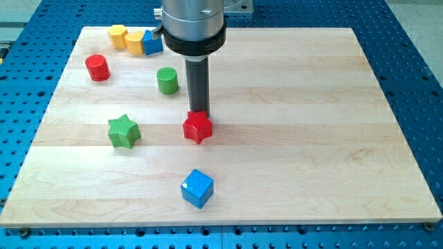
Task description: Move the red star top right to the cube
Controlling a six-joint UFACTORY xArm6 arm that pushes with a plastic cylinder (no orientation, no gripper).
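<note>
The red star (197, 127) lies near the middle of the wooden board (297, 124). My tip (199, 111) stands right at the star's upper edge, touching or nearly touching it. The blue cube (197, 188) sits below the star, near the view's bottom edge of the board. The rod comes down from the arm's grey body at the view's top.
A green star (124, 131) lies left of the red star. A green cylinder (167, 80) stands just left of the rod. A red cylinder (97, 68) is at the upper left. Two yellow blocks (127, 37) and a blue block (151, 43) cluster at the top left.
</note>
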